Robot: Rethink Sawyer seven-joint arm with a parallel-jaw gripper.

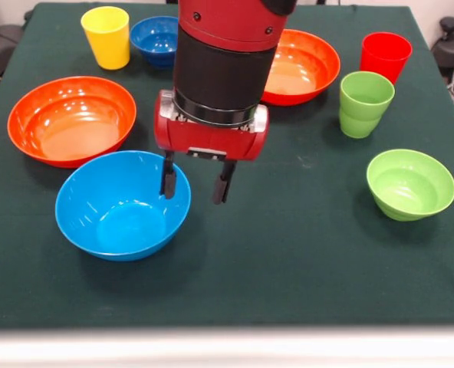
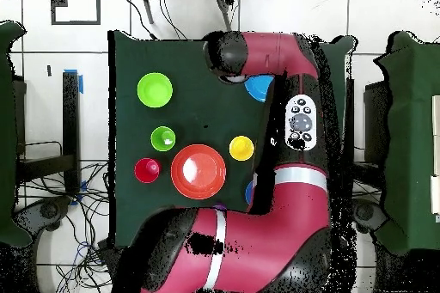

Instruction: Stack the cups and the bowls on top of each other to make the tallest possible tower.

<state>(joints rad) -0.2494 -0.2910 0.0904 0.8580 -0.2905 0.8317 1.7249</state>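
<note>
- Dark green cloth covers the table (image 1: 288,253), and every cup and bowl stands apart on it; nothing is stacked.
- From above, the red and black arm (image 1: 223,69) comes down over the middle of the table, its red wrist block well above the cloth.
- Its pincer (image 1: 196,182) hangs released and holds nothing; the two dark fingers (image 1: 168,175) point down with a clear gap between them.
- One finger hangs in front of the rim of the light blue bowl (image 1: 120,207); the other hangs just outside it, over bare cloth. Whether either touches the bowl cannot be told.
- That light blue bowl sits upright at the near side of the table, empty.
- Beside it, further back, lies an orange-red bowl (image 1: 70,119), upright, its rim close to the blue one.
- A second orange-red bowl (image 1: 307,65) sits behind the arm, partly hidden by it.
- At the far side stand a yellow cup (image 1: 106,36) and a small dark blue bowl (image 1: 154,38), close together.
- On the other side are a red cup (image 1: 385,54), a lime green cup (image 1: 363,103) just in front of it, and a small lime green bowl (image 1: 409,184) nearer still.
- Seen from overhead, the arm covers much of the table (image 2: 129,75); a tiled floor (image 2: 378,15) and loose cables (image 2: 86,229) surround it.
</note>
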